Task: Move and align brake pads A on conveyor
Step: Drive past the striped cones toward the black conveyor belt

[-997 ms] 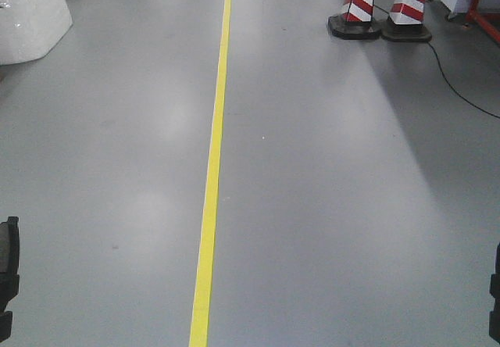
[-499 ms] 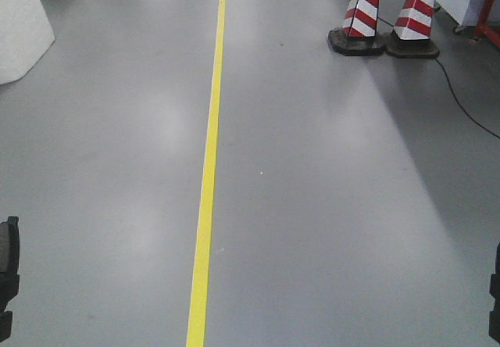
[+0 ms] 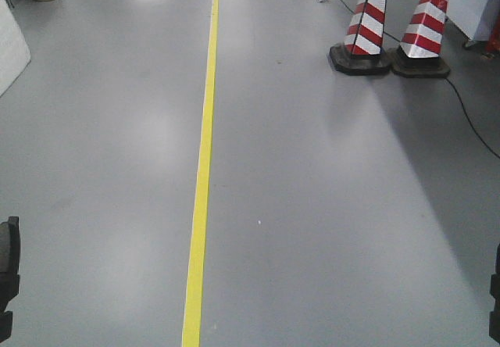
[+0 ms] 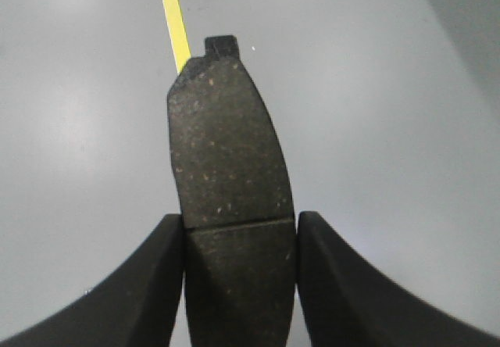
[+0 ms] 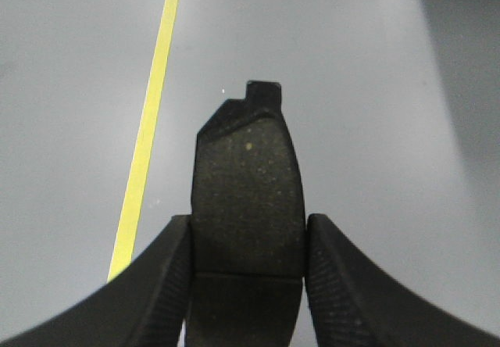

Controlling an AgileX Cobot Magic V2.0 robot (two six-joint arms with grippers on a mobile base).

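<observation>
left tool [image 4: 240, 234]: clamped on brake pad [image 4: 226, 144] mid-length, steady for carrying
right tool [image 5: 248, 237]: same grip, second pad [image 5: 248, 167]
conveyor: not in view

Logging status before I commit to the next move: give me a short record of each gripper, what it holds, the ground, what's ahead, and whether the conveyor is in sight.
left gripper: shut on left brake pad, pad sticking out past the fingers
right gripper: shut on right brake pad, same way
ground: grey floor with yellow line
ahead: two red-and-white cones, far right; black cable beside them
conveyor: not in any view
</observation>
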